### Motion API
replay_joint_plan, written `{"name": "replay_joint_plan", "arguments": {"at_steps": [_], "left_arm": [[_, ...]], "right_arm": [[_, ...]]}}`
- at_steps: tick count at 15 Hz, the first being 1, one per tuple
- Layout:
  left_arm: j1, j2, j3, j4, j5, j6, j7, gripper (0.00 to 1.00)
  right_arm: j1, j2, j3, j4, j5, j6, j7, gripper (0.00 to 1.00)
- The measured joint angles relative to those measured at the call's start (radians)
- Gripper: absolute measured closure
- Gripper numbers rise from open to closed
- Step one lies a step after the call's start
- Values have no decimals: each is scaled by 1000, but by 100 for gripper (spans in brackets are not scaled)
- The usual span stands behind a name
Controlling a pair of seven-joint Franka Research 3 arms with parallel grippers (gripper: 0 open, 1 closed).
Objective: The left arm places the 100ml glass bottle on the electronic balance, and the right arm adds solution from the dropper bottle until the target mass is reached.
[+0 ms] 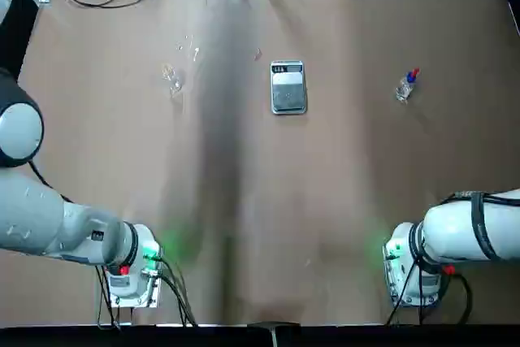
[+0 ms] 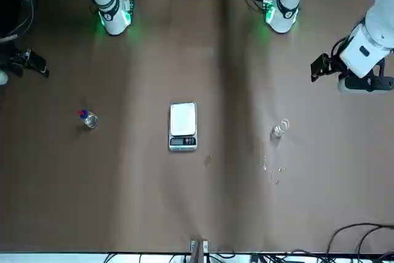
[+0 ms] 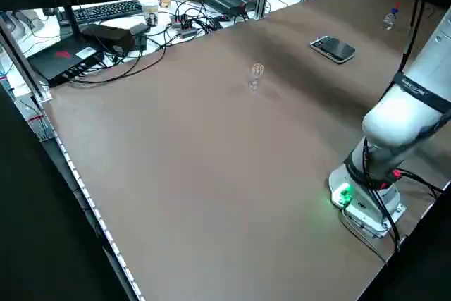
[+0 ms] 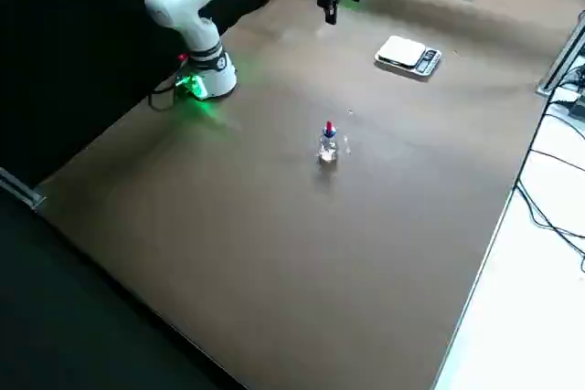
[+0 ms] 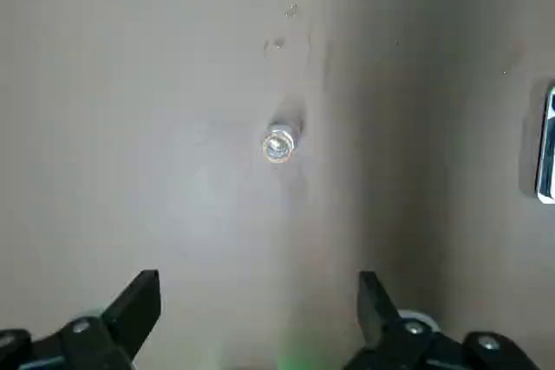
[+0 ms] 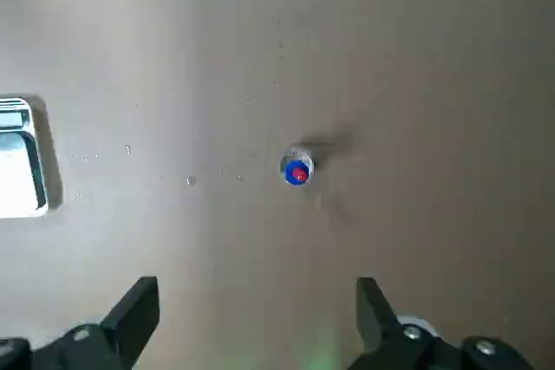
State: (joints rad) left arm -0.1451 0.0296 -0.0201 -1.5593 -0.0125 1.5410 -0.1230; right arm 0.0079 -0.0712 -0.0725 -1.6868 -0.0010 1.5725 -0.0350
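Note:
The clear 100ml glass bottle (image 1: 172,79) (image 5: 277,146) stands upright on the brown table, left of the electronic balance (image 1: 288,87) (image 2: 183,125), whose pan is bare. To the balance's right stands the dropper bottle (image 1: 406,85) (image 6: 297,172) with its blue collar and red tip. My left gripper (image 5: 258,282) hangs open high above the table, short of the glass bottle. The right gripper (image 6: 257,285) is also open and high up, short of the dropper bottle. Neither holds anything.
Small droplets or specks (image 2: 274,170) lie on the table beyond the glass bottle. Cables, a keyboard and boxes (image 3: 141,19) crowd the far side past the table edge. The arm bases (image 1: 134,270) (image 1: 410,270) glow green at the near edge.

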Motion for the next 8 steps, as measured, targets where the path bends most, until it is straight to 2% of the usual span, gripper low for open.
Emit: {"name": "replay_joint_plan", "arguments": {"at_steps": [8], "left_arm": [[11, 12, 22, -6, 1, 0, 0, 0]], "right_arm": [[-2, 0, -2, 0, 0, 0, 0, 0]]}}
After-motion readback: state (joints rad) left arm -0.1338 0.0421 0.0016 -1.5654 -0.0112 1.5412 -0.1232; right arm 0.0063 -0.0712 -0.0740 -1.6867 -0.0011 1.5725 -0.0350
